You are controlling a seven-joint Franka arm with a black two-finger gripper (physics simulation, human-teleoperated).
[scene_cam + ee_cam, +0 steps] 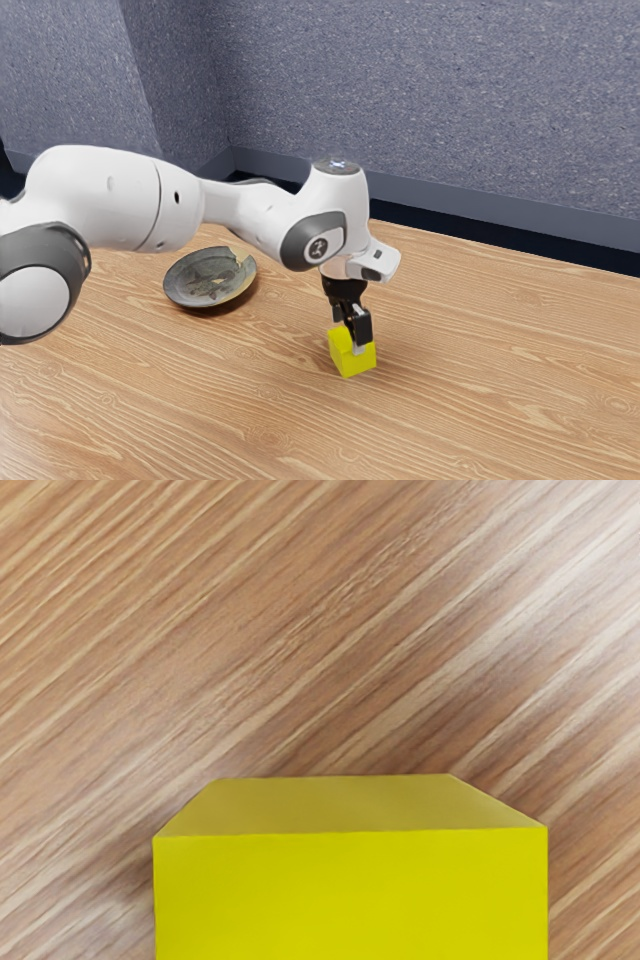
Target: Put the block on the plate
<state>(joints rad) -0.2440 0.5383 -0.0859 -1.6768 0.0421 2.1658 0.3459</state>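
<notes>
My gripper (352,332) points down at the yellow block (352,359), with one finger against the block's near face and the other at its far side, shut on it. The block's underside is at or very near the tabletop; any small gap cannot be made out. In the wrist view the block (350,895) lies squarely under the hand, its top and one sloping side showing. The dark, worn plate (184,292) rests on the table toward the exterior view's left, apart from the block.
The wood-grain table (480,400) extends around the block and plate. A grey speckled wall (450,100) rises beyond the table's far edge. The arm's white links reach in from the exterior view's left, above the table.
</notes>
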